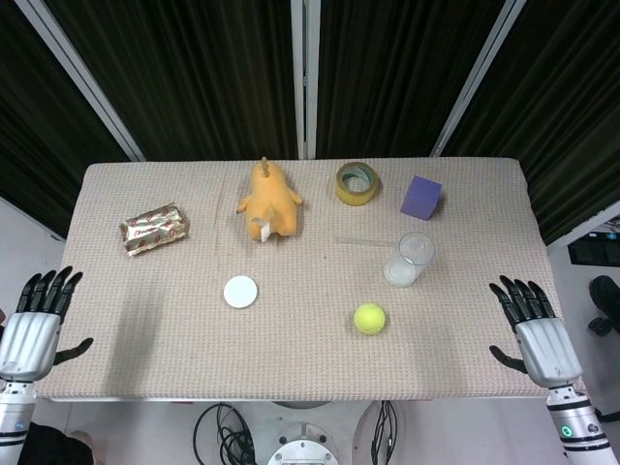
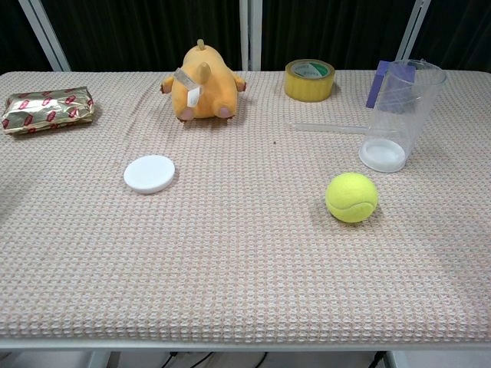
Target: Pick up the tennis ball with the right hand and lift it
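A yellow-green tennis ball (image 1: 369, 318) (image 2: 351, 197) lies on the table's front right part, just in front of a clear plastic cup. My right hand (image 1: 538, 325) hovers over the table's right front corner, fingers spread, holding nothing, well to the right of the ball. My left hand (image 1: 34, 325) stays off the left front edge, fingers apart and empty. Neither hand shows in the chest view.
A clear plastic cup (image 1: 410, 259) (image 2: 399, 115) with a straw stands behind the ball. A white disc (image 1: 240, 292), an orange plush toy (image 1: 269, 201), a tape roll (image 1: 356, 183), a purple block (image 1: 421, 197) and a foil snack packet (image 1: 154, 229) lie on the beige cloth-covered table (image 1: 300, 358).
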Controlling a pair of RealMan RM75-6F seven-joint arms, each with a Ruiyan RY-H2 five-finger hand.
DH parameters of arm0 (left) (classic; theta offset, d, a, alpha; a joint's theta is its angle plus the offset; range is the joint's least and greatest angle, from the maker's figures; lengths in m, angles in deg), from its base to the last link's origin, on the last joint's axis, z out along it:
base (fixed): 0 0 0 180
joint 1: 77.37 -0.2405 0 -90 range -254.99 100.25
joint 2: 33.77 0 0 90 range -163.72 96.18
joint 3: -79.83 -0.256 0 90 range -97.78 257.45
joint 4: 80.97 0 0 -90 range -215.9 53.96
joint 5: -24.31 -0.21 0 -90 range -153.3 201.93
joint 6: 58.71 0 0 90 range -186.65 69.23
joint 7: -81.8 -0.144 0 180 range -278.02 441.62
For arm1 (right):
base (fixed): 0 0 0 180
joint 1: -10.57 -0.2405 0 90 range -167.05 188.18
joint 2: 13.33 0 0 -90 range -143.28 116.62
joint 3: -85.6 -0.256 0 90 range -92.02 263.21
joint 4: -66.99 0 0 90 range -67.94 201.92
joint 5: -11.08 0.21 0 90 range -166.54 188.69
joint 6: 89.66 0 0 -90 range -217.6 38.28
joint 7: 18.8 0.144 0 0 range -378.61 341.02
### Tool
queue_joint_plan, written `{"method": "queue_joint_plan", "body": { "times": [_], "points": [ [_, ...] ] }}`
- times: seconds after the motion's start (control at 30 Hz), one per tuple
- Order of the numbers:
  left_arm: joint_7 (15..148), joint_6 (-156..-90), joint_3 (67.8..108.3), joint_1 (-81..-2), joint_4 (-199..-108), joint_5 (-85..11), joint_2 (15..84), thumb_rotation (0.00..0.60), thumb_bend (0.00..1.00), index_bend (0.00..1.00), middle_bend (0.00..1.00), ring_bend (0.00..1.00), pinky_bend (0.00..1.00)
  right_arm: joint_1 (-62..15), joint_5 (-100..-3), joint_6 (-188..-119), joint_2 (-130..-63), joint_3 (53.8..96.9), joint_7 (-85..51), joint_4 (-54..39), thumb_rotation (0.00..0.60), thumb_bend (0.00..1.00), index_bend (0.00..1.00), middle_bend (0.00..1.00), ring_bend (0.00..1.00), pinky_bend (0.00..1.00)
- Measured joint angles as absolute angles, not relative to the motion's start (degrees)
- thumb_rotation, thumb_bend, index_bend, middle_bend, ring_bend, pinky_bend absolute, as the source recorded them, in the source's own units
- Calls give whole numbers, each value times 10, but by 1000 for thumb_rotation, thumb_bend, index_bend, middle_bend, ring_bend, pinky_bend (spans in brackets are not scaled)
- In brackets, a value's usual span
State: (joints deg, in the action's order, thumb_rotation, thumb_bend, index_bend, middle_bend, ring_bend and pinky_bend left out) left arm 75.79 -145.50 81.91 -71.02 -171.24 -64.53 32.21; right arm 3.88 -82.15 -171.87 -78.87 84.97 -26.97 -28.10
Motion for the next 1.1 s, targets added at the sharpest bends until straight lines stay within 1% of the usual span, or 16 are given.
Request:
{"method": "queue_joint_plan", "body": {
  "times": [0.2,0.33,0.4,0.53,0.67,0.73,0.83,1.1],
  "points": [
    [766,-1460,814,-711,-1712,-658,324,600,82,17,0,0,0,6,-852,-1666,-792,859,-337,-323,600,84,0,0,0,0],
    [765,-1464,810,-714,-1713,-663,323,600,83,18,0,0,0,-25,-854,-1607,-800,858,-383,-349,600,105,0,0,0,0],
    [766,-1468,809,-717,-1713,-664,323,600,82,17,0,0,0,-41,-842,-1579,-809,853,-402,-353,600,119,0,0,0,0],
    [767,-1471,807,-721,-1714,-666,321,600,83,17,0,0,0,-79,-794,-1514,-849,837,-435,-348,600,127,0,0,0,0],
    [764,-1470,806,-721,-1714,-665,318,600,82,17,0,0,0,-114,-753,-1471,-892,824,-451,-333,600,131,0,0,0,6],
    [761,-1467,806,-721,-1714,-664,318,600,83,17,0,0,0,-129,-743,-1460,-912,818,-451,-323,600,135,0,0,0,35],
    [754,-1466,807,-719,-1715,-664,319,600,83,18,0,0,0,-147,-733,-1442,-935,813,-448,-308,600,139,0,0,0,103],
    [758,-1471,811,-720,-1719,-662,319,600,82,18,0,0,0,-176,-687,-1414,-967,809,-474,-279,600,172,0,0,0,259]
  ]
}}
